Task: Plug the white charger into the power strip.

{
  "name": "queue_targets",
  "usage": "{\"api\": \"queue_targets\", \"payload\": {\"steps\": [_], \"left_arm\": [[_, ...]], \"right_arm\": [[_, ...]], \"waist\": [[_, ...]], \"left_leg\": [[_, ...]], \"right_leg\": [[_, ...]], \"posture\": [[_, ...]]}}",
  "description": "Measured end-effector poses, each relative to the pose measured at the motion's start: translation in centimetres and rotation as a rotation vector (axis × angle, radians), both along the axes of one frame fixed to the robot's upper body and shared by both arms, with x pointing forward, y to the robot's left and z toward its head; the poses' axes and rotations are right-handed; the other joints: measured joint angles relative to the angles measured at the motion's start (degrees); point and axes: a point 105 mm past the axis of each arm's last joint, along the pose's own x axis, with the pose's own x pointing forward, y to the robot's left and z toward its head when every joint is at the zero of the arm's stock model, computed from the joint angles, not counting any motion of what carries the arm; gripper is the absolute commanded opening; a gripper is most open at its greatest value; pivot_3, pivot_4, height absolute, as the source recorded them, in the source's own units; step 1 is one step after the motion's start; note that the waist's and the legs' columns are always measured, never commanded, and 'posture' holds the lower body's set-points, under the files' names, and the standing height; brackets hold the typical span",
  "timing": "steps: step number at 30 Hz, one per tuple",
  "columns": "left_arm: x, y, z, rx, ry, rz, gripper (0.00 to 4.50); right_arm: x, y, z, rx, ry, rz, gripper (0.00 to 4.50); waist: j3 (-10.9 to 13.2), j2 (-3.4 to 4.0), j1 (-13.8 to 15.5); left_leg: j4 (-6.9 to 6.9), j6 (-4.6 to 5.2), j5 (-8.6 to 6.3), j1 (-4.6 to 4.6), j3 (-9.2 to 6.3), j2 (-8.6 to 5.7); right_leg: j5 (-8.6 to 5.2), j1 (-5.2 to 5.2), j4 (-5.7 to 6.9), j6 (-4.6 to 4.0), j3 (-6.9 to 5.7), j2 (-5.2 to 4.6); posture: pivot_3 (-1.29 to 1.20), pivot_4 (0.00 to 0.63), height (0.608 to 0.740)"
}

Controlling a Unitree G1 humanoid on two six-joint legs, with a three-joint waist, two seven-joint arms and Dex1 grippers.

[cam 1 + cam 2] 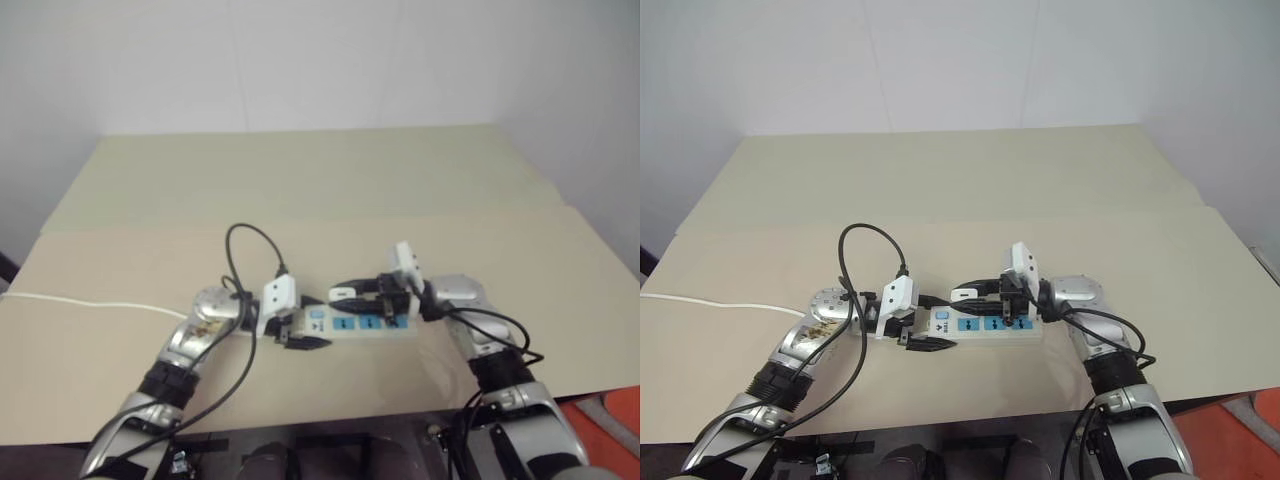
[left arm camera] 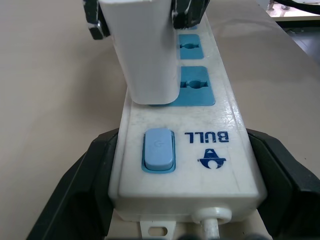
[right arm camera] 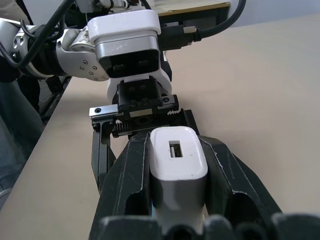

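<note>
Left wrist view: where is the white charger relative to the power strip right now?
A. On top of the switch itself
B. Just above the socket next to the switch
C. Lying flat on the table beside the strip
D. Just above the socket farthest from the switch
B: the white charger is upright with its base just above the blue socket nearest the switch of the power strip, held by the right gripper, while the other sockets beyond it stay uncovered.
</note>
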Motion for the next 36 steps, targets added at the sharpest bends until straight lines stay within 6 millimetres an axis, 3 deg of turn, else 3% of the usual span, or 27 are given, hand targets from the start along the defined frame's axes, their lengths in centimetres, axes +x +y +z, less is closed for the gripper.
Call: {"api": "queue_targets", "payload": {"steps": [8, 22, 36], "left_arm": [[-0.1, 0.0, 0.0, -0.002, 0.0, 0.005, 3.29], [0.1, 0.5, -0.1, 0.004, 0.006, 0.023, 3.29], [0.0, 0.1, -0.1, 0.003, 0.007, 0.016, 3.29]], "right_arm": [[0.0, -0.4, -0.2, 0.0, -0.008, 0.008, 1.15], [-0.1, 0.9, 0.0, -0.047, -0.092, 0.039, 1.15], [-0.2, -0.3, -0.8, -0.043, -0.121, 0.036, 1.15]], "waist": [[0.0, 0.0, -0.01], [-0.01, 0.0, -0.4], [-0.02, -0.01, -0.11]], "left_leg": [[0.0, 0.0, 0.0, 0.03, 0.0, 0.02], [0.0, -0.02, 0.01, 0.13, 0.02, 0.06], [0.0, -0.02, 0.01, 0.15, 0.01, 0.06]], "right_leg": [[0.0, 0.02, 0.0, 0.0, 0.01, 0.0], [0.01, 0.04, 0.06, -0.02, 0.07, 0.0], [0.01, 0.08, 0.03, -0.02, 0.09, -0.01]], "posture": [[0.0, 0.15, 0.74], [0.0, 0.15, 0.74], [0.0, 0.15, 0.74]]}}
